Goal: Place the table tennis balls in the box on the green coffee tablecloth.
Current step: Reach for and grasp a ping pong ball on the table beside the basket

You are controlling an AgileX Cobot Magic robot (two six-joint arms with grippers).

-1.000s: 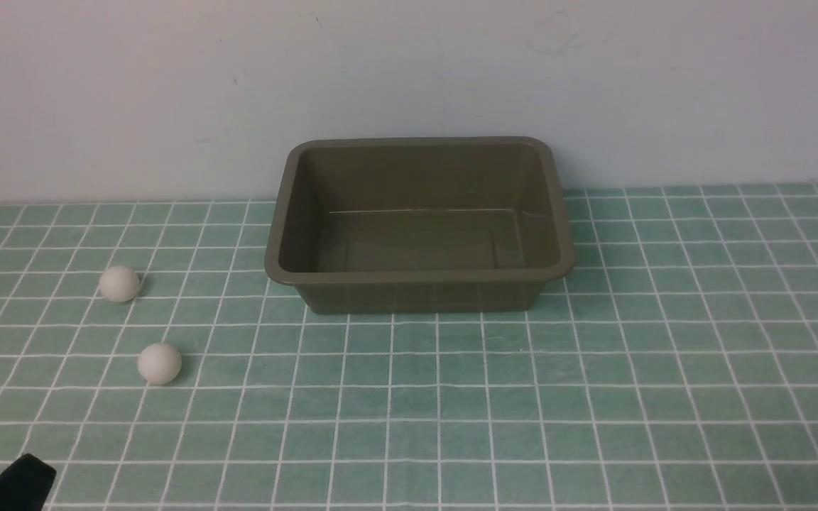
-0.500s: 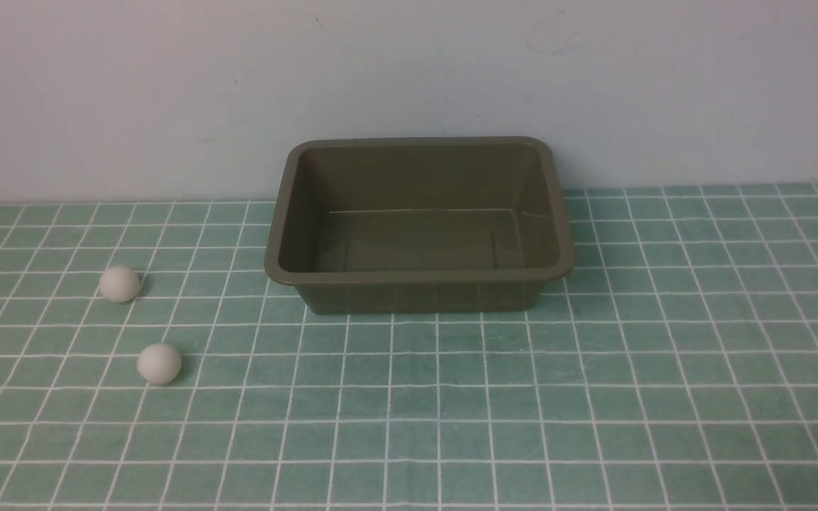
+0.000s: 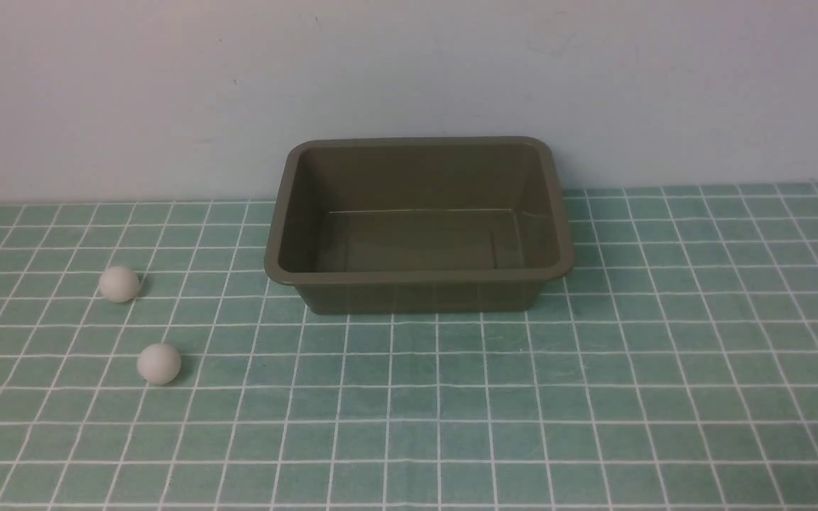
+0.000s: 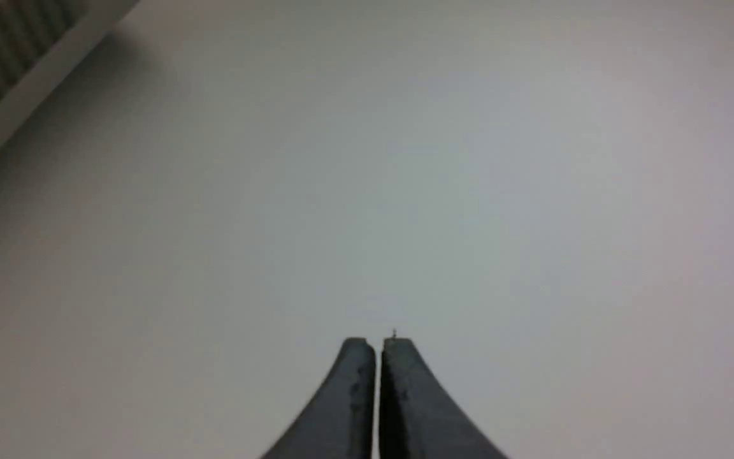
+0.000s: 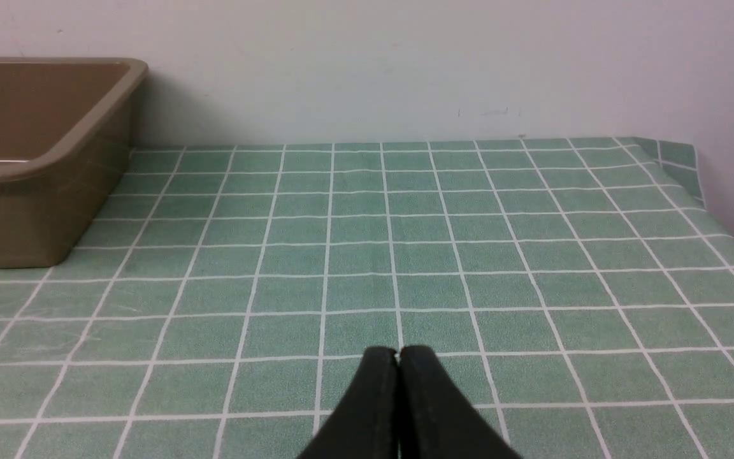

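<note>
While clear of the work, shows left gripper and right gripper pressed together, pinching nothing. Places far ball and near ball on the cloth at left, apart from the empty box at centre far; hence likely work for the left gripper.

The right wrist view's edge cuts off the box.

I read the box as smooth plastic with a faint sheen. Far ball, near ball: matt white. Tablecloth: finely speckled, mostly dull. Left hand, right hand: dark, matt.
</note>
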